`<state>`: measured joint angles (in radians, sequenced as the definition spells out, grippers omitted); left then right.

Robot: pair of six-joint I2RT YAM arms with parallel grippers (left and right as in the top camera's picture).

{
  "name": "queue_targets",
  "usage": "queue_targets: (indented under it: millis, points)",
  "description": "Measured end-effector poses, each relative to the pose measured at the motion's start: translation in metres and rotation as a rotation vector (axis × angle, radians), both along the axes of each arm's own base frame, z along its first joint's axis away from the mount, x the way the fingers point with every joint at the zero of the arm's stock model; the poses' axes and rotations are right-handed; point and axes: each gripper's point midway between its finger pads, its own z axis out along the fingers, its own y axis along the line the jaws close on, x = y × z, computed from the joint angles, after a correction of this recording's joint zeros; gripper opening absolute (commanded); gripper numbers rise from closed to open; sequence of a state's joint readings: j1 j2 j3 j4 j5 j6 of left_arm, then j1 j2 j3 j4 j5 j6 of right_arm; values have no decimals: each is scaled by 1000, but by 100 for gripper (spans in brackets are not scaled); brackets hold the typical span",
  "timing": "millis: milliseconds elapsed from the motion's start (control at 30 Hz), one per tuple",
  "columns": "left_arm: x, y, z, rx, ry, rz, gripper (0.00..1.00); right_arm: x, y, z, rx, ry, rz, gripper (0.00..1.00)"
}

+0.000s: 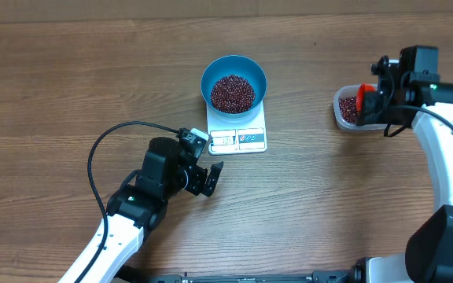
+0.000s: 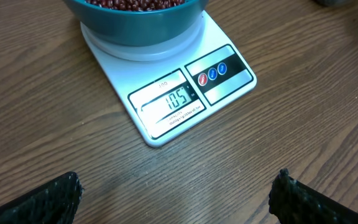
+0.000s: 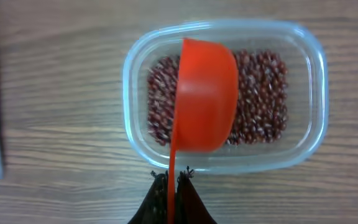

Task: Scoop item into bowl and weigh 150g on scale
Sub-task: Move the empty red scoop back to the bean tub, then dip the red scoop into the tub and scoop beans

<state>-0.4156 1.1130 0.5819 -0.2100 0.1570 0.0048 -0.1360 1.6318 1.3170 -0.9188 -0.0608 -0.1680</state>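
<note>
Clenched on the thin handle of the orange-red scoop [image 3: 204, 96], my right end effector [image 3: 171, 180] hangs over the clear plastic tub [image 3: 316, 81], which holds a layer of red-brown beans [image 3: 260, 93]. My left end effector [image 2: 176, 199] is released, fingers spread wide and holding nothing, parked above the worktop [image 1: 69, 71] at about 7 o'clock from the scale [image 2: 166, 124].

Progress, as I judge it: the blue bowl [image 1: 208, 79] already sits on the far half of the scale with a good heap of beans in it, and the display [image 2: 178, 99] appears to read 105. That is short of the target, so more has to go in, probably one more partial scoop, with care not to overshoot. The tub lies well apart from the bowl, at its 3 o'clock in the overhead view.

In my wrist view the scoop's long axis runs from 6 o'clock, where I grip the handle, up to 12 o'clock. The cup is rolled onto its side: its rim shows edge-on along the left and its belly bulges toward 3 o'clock, so the mouth faces 9 o'clock. Whether it carries beans or touches those in the tub, I cannot tell. From overhead, the cup end points toward 9 o'clock, to the bowl's side.
</note>
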Motion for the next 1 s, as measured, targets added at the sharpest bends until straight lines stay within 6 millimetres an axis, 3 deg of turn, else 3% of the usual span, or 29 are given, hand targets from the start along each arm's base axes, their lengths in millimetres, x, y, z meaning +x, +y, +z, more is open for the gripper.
queue_targets:
  millis: [333, 600, 1000]
  points:
    - [0, 0, 0, 0, 0, 0, 100, 7, -14, -18, -63, -22, -55, 4]
    - [0, 0, 0, 0, 0, 0, 99, 6, -20, -54, -83, 74, -70, 4]
    - [0, 0, 0, 0, 0, 0, 99, 8, 5, -61, 61, 78, -20, 4]
